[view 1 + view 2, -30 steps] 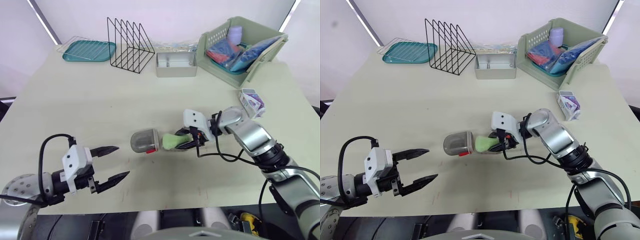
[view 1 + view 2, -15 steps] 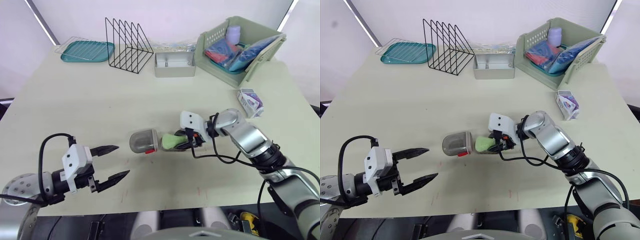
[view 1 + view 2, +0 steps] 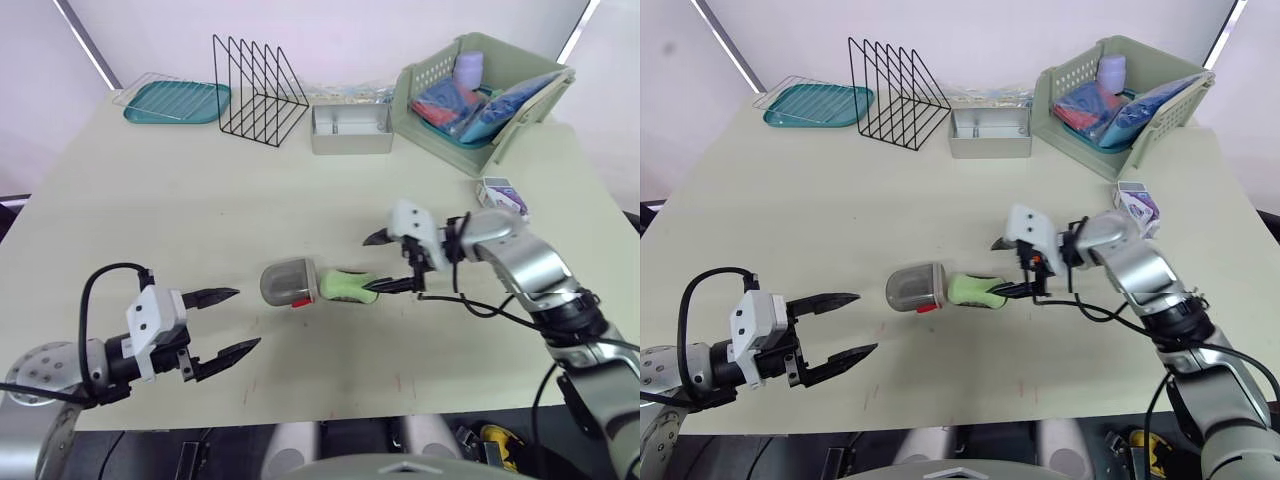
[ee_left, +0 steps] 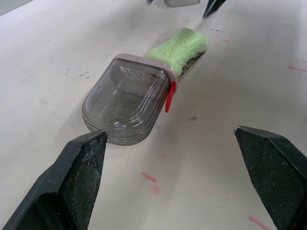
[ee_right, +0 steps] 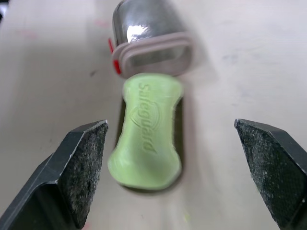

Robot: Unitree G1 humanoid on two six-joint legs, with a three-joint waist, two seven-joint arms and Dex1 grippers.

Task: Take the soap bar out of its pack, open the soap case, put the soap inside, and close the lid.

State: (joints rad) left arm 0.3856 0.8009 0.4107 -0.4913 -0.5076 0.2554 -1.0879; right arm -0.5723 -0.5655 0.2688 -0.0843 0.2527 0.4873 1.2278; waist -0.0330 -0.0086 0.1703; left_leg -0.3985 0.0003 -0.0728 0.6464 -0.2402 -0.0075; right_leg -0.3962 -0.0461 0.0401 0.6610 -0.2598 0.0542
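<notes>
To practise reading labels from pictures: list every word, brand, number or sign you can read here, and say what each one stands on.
"Safeguard": embossed along the top face of the green soap.
Small embossed mark on the clear lid: too faint to read.
Print on the pack: too small to read.
Print on the packets: too small to read.
No other text can be read.
</notes>
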